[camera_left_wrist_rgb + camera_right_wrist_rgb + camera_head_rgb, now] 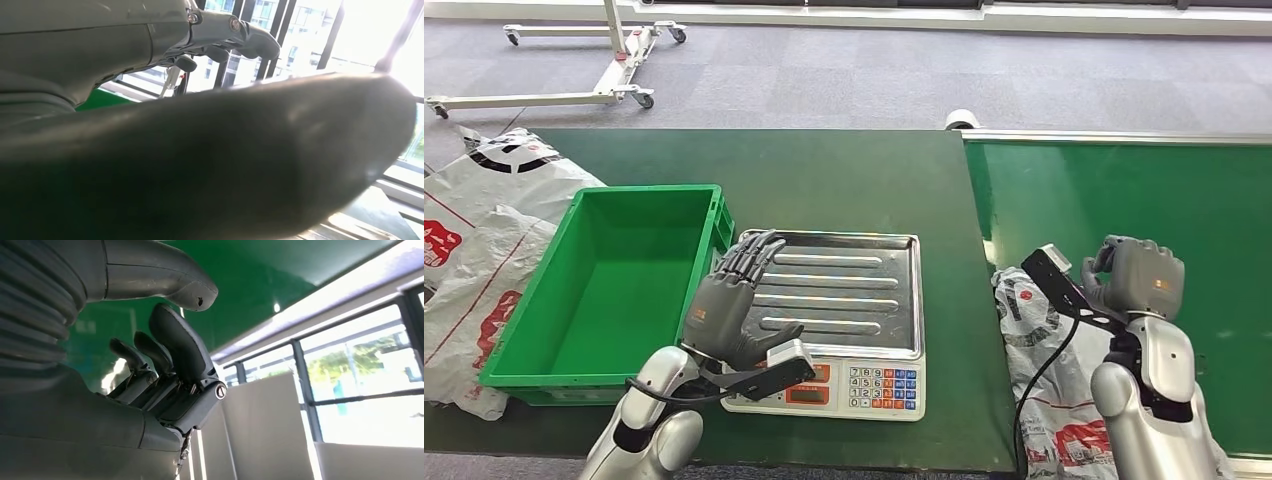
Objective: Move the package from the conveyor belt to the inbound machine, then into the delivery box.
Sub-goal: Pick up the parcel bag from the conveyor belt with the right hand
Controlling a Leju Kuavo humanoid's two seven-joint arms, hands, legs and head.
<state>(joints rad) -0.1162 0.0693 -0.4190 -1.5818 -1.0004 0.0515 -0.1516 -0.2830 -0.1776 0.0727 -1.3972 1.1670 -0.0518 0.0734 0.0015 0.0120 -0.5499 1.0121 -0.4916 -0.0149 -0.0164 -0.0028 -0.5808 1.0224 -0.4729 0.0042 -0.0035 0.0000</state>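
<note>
The package, a crumpled white-grey bag with red print, lies at the near left edge of the green conveyor belt, partly hidden by my right arm. My right hand hovers just right of it, fingers curled in with nothing in them; the right wrist view shows the bent fingers under the thumb. My left hand is held over the near left corner of the scale's steel tray, fingers straight and apart, holding nothing. The green delivery box stands left of the scale.
The scale's keypad and display face me at the table's front edge. Large white printed bags lie left of the green box. A wheeled metal frame stands on the grey floor beyond the dark green table.
</note>
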